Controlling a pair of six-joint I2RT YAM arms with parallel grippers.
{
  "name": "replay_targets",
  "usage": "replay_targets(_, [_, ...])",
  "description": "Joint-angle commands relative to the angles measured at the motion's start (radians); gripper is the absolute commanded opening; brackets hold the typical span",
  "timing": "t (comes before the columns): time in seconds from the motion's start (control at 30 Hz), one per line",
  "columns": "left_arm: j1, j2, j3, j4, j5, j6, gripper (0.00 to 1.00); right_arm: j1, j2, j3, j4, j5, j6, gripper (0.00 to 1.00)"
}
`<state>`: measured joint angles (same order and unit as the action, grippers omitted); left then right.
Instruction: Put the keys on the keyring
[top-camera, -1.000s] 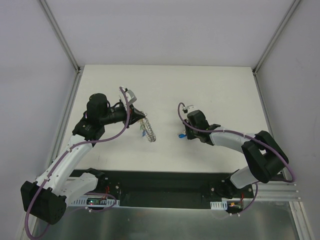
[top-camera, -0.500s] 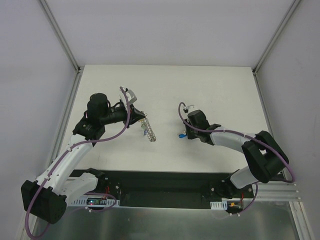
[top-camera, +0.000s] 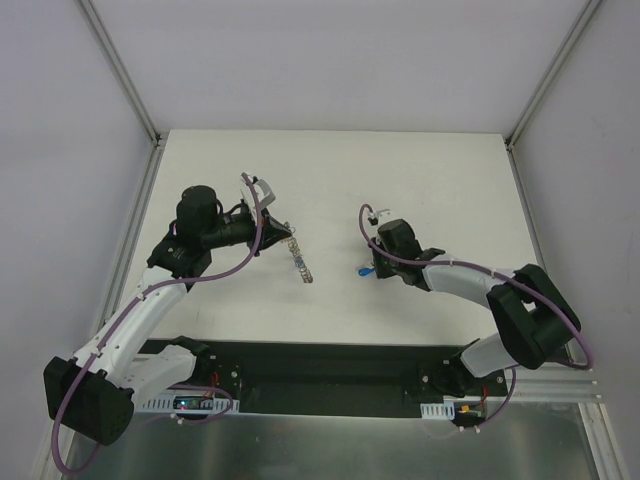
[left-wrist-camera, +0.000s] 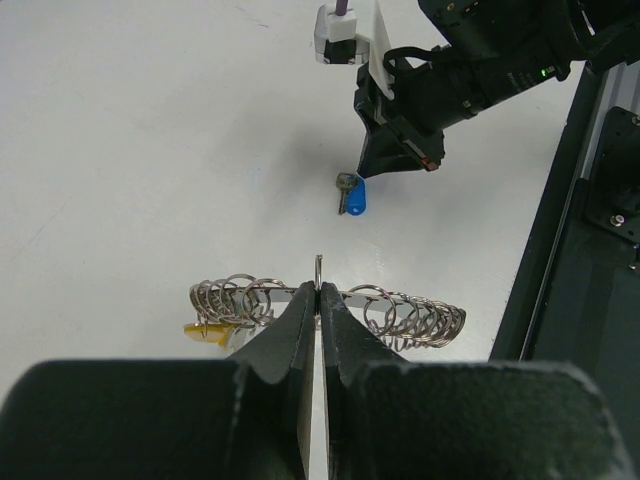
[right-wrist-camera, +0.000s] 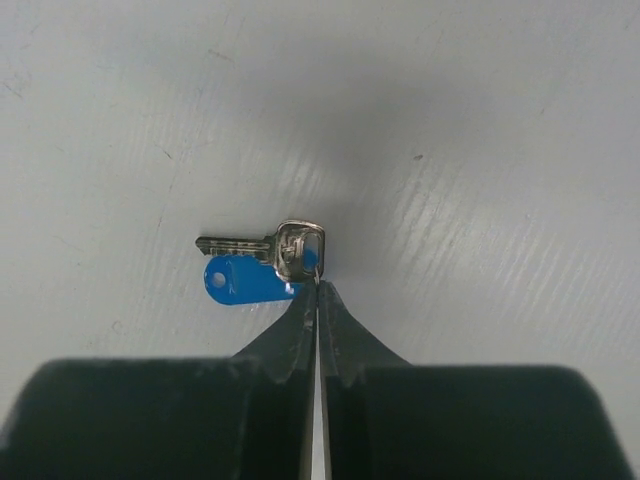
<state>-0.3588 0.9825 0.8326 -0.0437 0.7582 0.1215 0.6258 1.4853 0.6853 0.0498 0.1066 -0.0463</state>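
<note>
The keyring (left-wrist-camera: 400, 303) shows edge-on in the left wrist view as a grey metal strip hung with several small wire loops. My left gripper (left-wrist-camera: 318, 292) is shut on its middle and holds it above the table. A yellow key (left-wrist-camera: 204, 332) hangs at the strip's left end. From above, the keyring (top-camera: 302, 262) slants down from the left gripper (top-camera: 284, 233). A blue key (right-wrist-camera: 250, 280) with a metal blade lies on the table. My right gripper (right-wrist-camera: 318, 286) is shut on the thin ring at the key's head. The overhead view shows the right gripper (top-camera: 373, 267) beside the blue key (top-camera: 359, 271).
The white table (top-camera: 440, 190) is walled by metal rails at left (top-camera: 135, 240) and right. A black base plate (top-camera: 330, 365) runs along the near edge. In the left wrist view the right arm's black wrist (left-wrist-camera: 470, 70) hangs just beyond the blue key (left-wrist-camera: 353, 195).
The right gripper has closed on the blue key's ring. The left gripper with the keyring has shifted slightly, and the keyring now hangs a little steeper.
</note>
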Motion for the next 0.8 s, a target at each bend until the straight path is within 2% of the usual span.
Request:
replay_targets(0.0, [0.001,-0.011,0.028,0.048,0.049,-0.003,0.00,-0.005,-0.065,-0.010,0.009,-0.033,-0.044,0.01])
replay_targets(0.2, [0.001,-0.010,0.051,0.048,0.101,0.018,0.00,-0.009,-0.198,0.019,-0.031,-0.097,-0.139,0.01])
replay_targets(0.43, [-0.005,0.008,0.111,0.048,0.217,0.066,0.00,-0.034,-0.382,0.159,-0.194,-0.315,-0.308,0.01])
replay_targets(0.57, [-0.038,0.021,0.158,0.021,0.251,0.102,0.00,-0.040,-0.428,0.279,-0.309,-0.464,-0.398,0.01])
replay_targets(0.77, [-0.109,0.054,0.237,0.005,0.256,0.150,0.00,-0.038,-0.453,0.419,-0.416,-0.643,-0.438,0.01])
